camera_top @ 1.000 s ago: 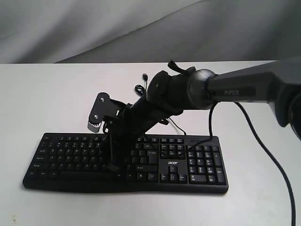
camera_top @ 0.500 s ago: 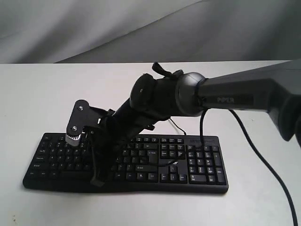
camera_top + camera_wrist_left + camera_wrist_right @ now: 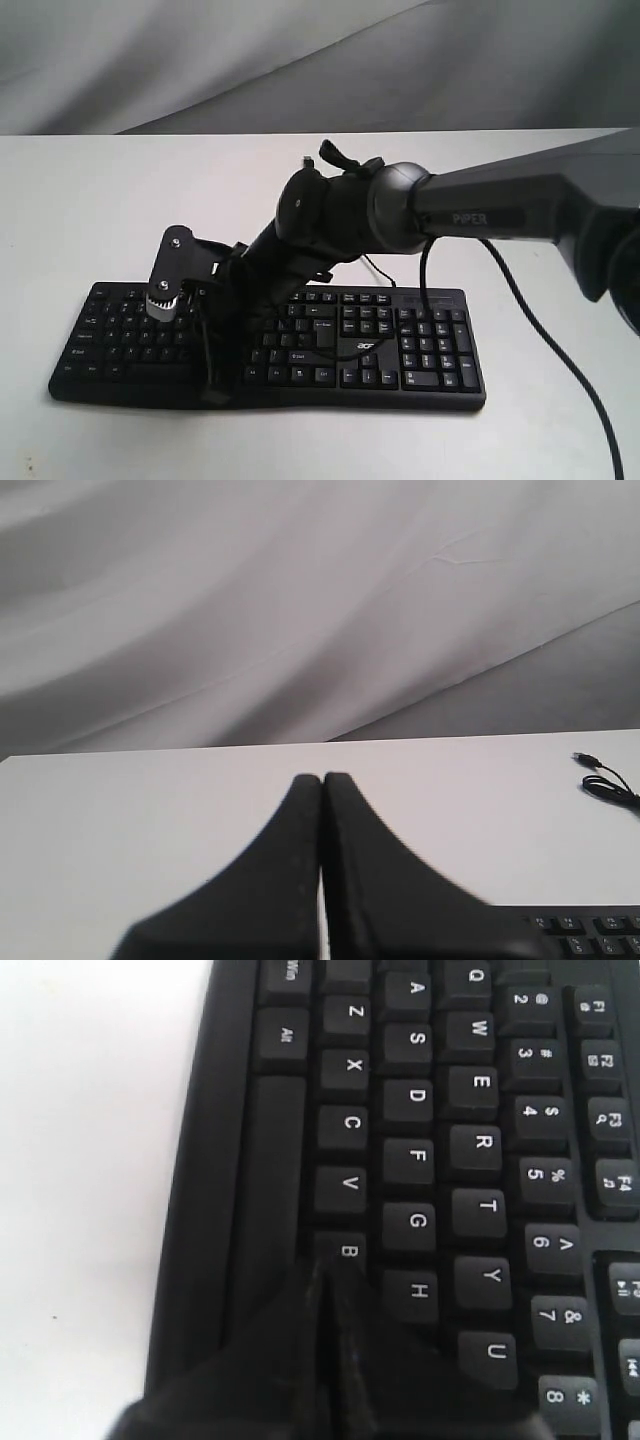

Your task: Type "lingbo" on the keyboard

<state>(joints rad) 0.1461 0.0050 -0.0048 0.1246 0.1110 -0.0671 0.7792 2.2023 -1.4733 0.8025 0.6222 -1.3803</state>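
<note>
The black keyboard [image 3: 400,340] lies across the white table, acer logo on its right half. My right gripper [image 3: 212,385] reaches over from the right and points down at the keyboard's lower letter row, jaws shut with nothing between them. Seen from the right wrist, the right gripper [image 3: 322,1265] has its tips at the edge of the B key [image 3: 348,1251], beside the space bar [image 3: 272,1170]; I cannot tell whether the key is pressed. My left gripper [image 3: 322,778] is shut and empty above bare table, with a corner of the keyboard [image 3: 590,932] beside it.
The keyboard's thin USB cable [image 3: 300,185] lies coiled behind the keyboard, its plug on the table; it also shows as the USB cable [image 3: 605,780] in the left wrist view. The right arm's own black cable [image 3: 560,350] trails over the table at the right. Grey cloth hangs behind.
The right arm has swung left along the keyboard, and its shut tips have moved level from the middle keys to the lower letter row near B.
</note>
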